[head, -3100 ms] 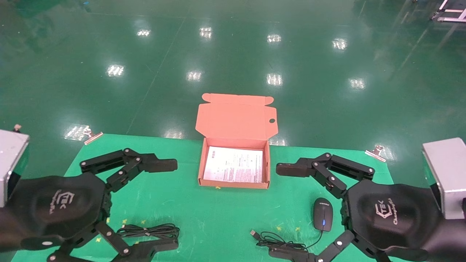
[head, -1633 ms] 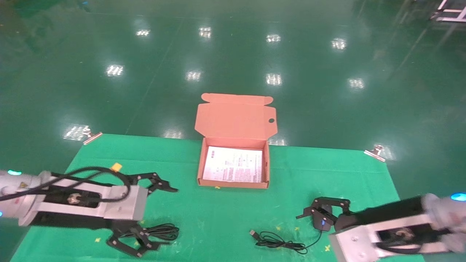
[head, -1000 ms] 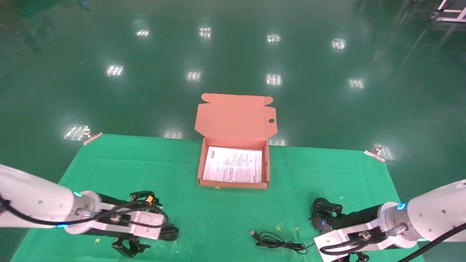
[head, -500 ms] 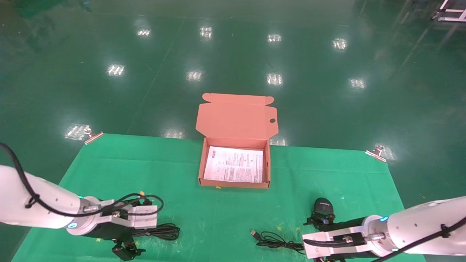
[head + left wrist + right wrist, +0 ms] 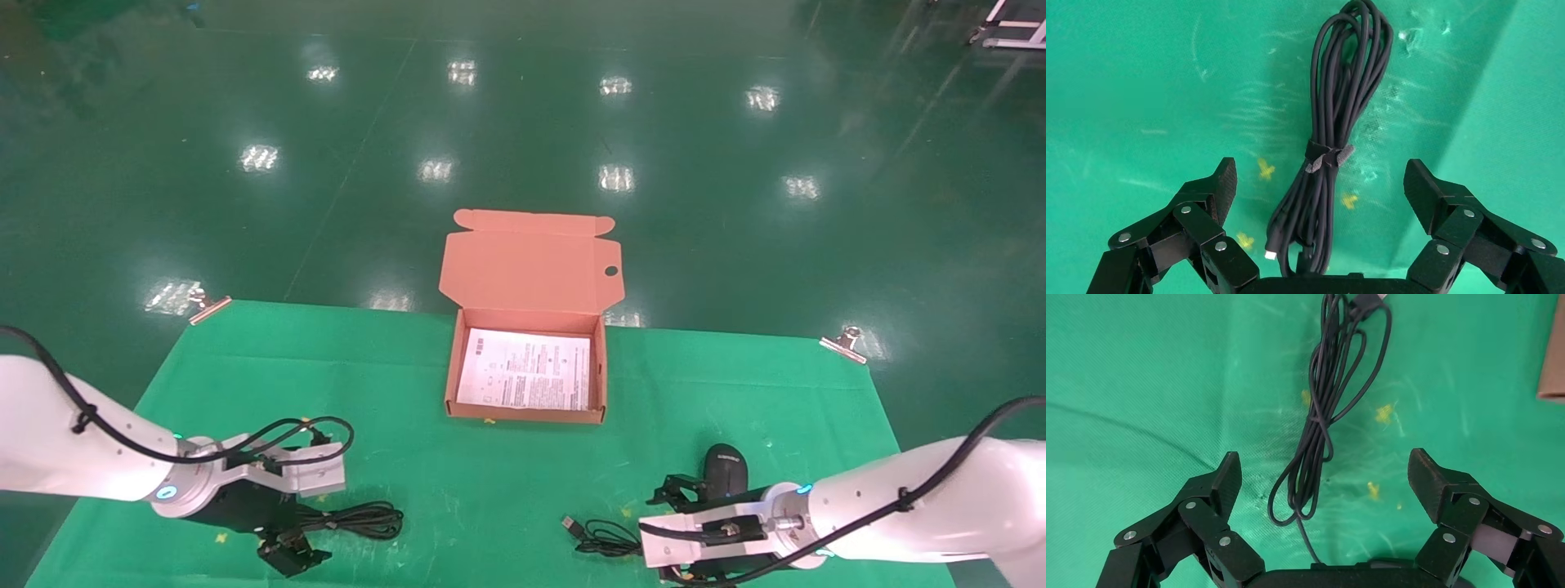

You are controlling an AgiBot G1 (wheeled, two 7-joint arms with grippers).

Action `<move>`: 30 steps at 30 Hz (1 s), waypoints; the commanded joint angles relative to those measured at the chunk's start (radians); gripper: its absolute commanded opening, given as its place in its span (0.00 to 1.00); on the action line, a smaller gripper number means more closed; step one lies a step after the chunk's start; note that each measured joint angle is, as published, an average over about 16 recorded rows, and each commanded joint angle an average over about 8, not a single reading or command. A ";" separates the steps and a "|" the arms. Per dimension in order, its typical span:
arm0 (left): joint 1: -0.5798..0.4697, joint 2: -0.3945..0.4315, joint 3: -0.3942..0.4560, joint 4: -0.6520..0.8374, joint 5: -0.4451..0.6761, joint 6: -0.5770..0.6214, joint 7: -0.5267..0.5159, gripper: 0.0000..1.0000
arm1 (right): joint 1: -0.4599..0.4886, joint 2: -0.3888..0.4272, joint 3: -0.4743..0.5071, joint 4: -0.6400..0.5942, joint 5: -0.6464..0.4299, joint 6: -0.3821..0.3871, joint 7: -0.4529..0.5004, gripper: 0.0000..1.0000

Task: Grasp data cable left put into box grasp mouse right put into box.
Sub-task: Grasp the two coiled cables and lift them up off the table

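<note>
The data cable (image 5: 359, 518) lies bundled on the green cloth at the front left. My left gripper (image 5: 304, 524) is low over its near end, open. In the left wrist view the data cable (image 5: 1338, 98) runs between the spread fingers of the left gripper (image 5: 1321, 184), which touch nothing. The black mouse (image 5: 724, 469) rests at the front right, its cord (image 5: 603, 539) coiled to its left. My right gripper (image 5: 666, 531) is open beside the mouse. In the right wrist view the right gripper (image 5: 1326, 471) straddles the cord (image 5: 1321, 416). The orange-pink box (image 5: 523, 412) stands open at the middle.
The box's lid (image 5: 531, 265) stands up at the back, and a white printed sheet (image 5: 527, 371) covers its bottom. Metal clips (image 5: 842, 341) hold the green cloth at its far corners. A corner of the box (image 5: 1553, 361) shows in the right wrist view.
Both arms swung round from open and near the camera and came down to the cloth. The left gripper now sits over the data cable's end, the right beside the mouse over its cord.
</note>
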 commanded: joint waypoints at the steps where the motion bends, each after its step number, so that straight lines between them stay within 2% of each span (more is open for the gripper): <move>1: -0.004 0.009 -0.002 0.031 -0.004 -0.013 0.022 0.40 | 0.002 -0.016 -0.002 -0.031 0.000 0.009 -0.012 0.41; 4: -0.006 0.015 -0.003 0.055 -0.008 -0.021 0.035 0.05 | 0.004 -0.024 -0.002 -0.050 0.005 0.012 -0.022 0.05; 5: -0.007 0.017 -0.004 0.059 -0.009 -0.022 0.037 0.00 | 0.004 -0.025 -0.002 -0.053 0.005 0.013 -0.023 0.00; 30: -0.005 0.011 -0.003 0.039 -0.007 -0.016 0.031 0.00 | 0.005 -0.019 -0.001 -0.038 0.004 0.009 -0.018 0.00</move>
